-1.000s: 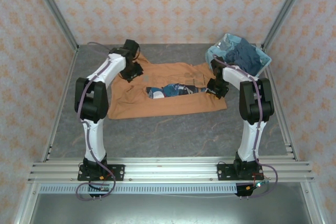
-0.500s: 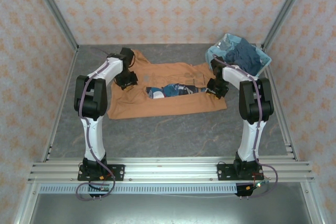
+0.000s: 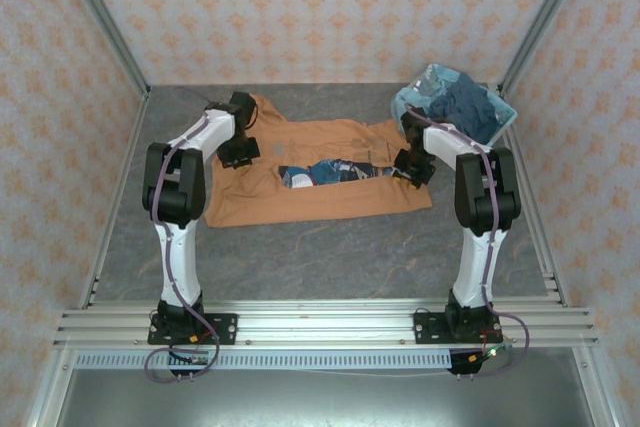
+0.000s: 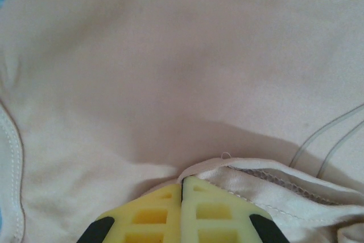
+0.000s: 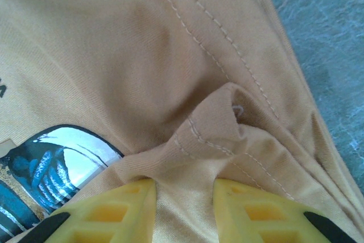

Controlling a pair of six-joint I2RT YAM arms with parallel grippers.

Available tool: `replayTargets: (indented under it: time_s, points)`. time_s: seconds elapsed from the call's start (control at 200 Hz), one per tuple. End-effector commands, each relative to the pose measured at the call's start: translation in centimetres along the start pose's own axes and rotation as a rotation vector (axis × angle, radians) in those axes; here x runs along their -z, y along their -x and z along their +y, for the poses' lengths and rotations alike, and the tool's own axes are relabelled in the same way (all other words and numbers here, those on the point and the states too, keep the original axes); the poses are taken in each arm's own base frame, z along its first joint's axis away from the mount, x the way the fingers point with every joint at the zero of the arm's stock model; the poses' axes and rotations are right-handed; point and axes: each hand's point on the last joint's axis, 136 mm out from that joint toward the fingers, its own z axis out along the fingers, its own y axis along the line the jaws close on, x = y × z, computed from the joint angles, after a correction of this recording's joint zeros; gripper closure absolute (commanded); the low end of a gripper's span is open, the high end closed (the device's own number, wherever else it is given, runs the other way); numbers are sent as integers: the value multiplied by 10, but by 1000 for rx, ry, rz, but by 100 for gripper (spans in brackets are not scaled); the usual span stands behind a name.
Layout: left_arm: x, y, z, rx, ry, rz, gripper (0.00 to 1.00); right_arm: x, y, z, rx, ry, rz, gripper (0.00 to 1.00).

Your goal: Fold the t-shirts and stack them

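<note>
Grip state is to be confirmed before any lift: the left gripper (image 3: 240, 150) is closed flat, fingertips together, on a hem fold of the orange t-shirt (image 3: 320, 202), while the right gripper (image 3: 412, 171) is part open over a gathered ridge of the same cloth, its fingers not closed on the bunch below them. The shirt is spread across the middle of the table (image 3: 330, 252), toward the far edge, with its dark print (image 3: 325, 172) exposed at the centre. For a clean fold, both edges should be raised together and level, the cloth kept taut between the arms, and then carried over so that hem meets hem without dragging the lower layer. The thin hold at the left fingertips is judged liable to slip if pulled sharply. A slotted basket (image 3: 404, 100) containing the navy and pale blue t-shirts (image 3: 465, 107) sits at the far right corner, just beside the right arm, and should be cleared by the right elbow during the swing.
</note>
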Motion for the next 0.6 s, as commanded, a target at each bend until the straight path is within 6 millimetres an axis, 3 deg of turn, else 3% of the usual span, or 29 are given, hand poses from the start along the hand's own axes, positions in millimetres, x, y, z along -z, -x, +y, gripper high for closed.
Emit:
replayTargets:
  time_s: [0.0,0.3,0.54,0.59]
  points:
    - [6,11,5,-13,45,-36,100,-19,-17,-5,13,-36,79,68]
    - [35,40,7,-48,94,-122,100,-21,-18,-6,14,-40,81,68]
    - [20,39,13,-77,170,-48,100,-21,-18,-5,14,-35,87,67]
    - [18,38,15,-73,190,-33,88,-21,-18,-5,14,-35,87,67]
